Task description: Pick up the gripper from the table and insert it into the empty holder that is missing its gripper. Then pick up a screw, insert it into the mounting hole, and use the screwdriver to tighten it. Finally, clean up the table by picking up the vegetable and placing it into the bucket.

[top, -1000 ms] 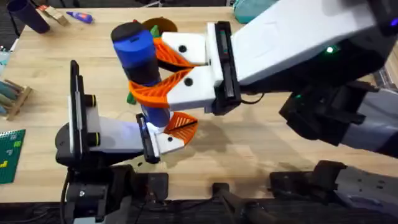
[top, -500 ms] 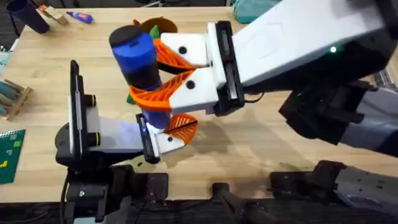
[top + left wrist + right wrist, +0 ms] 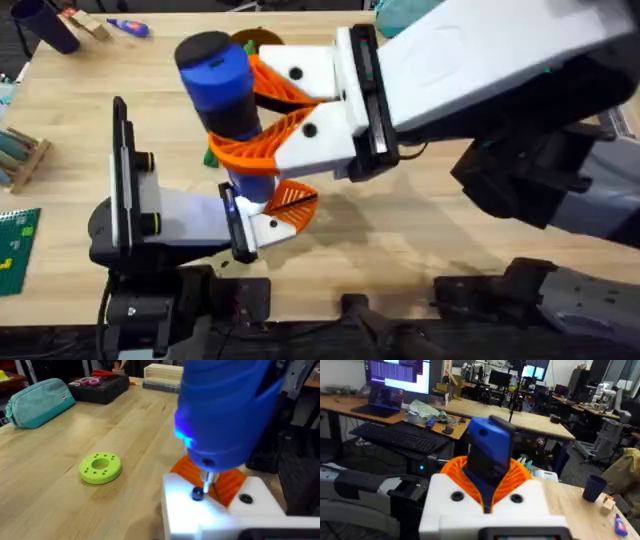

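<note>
I have the right gripper point(image 3: 262, 118) clamped around the screwdriver point(image 3: 225, 105), its two orange ribbed fingers point(image 3: 258, 150) wrapped on the dark section below the blue body. The screwdriver stands nearly upright, long axis vertical with the black cap leaning slightly toward the far left of the table, tip pointing down. From my left wrist camera I see its metal bit point(image 3: 206, 480) meeting a dark screw point(image 3: 197, 493) on top of the holder point(image 3: 210, 515), which glows under the tool's light. The small orange gripper point(image 3: 290, 200) sits seated in that white holder point(image 3: 262, 226), its triangular lattice pointing away toward the right, near the table's front edge. I cannot tell how the left arm's own claw stands. A green perforated disc point(image 3: 100, 467) lies flat on the wooden table point(image 3: 420, 230), apart from the holder.
</note>
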`<state>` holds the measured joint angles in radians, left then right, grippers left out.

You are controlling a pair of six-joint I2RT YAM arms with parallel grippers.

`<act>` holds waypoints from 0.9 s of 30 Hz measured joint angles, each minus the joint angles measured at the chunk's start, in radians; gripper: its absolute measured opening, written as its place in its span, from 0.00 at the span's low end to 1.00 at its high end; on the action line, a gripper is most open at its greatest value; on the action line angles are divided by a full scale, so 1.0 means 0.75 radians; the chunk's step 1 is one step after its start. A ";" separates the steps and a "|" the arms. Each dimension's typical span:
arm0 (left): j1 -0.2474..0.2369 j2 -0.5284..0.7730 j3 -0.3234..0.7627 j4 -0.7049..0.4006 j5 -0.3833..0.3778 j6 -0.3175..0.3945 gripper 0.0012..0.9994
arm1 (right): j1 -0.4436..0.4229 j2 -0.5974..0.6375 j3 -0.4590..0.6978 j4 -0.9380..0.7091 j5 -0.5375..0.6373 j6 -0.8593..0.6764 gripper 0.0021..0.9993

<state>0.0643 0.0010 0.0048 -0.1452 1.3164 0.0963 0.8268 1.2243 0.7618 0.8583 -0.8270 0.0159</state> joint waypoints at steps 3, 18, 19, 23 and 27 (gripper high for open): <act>0.000 0.000 0.000 0.000 0.000 0.000 0.01 | -0.001 0.000 0.009 0.000 -0.006 -0.010 0.04; 0.000 0.000 0.000 0.000 0.000 0.000 0.01 | -0.009 0.000 0.029 -0.024 -0.031 -0.034 0.04; 0.000 0.000 0.000 0.000 0.000 0.000 0.01 | -0.009 0.000 0.039 -0.037 -0.034 -0.037 0.04; 0.000 0.000 0.000 0.000 0.000 0.000 0.01 | -0.011 0.000 0.082 -0.099 -0.040 -0.055 0.04; 0.000 0.000 0.000 0.000 0.000 0.000 0.01 | -0.012 0.000 0.090 -0.138 -0.042 -0.065 0.04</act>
<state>0.0643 0.0010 0.0048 -0.1452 1.3163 0.0963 0.8177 1.2243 0.8291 0.7548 -0.8589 -0.0326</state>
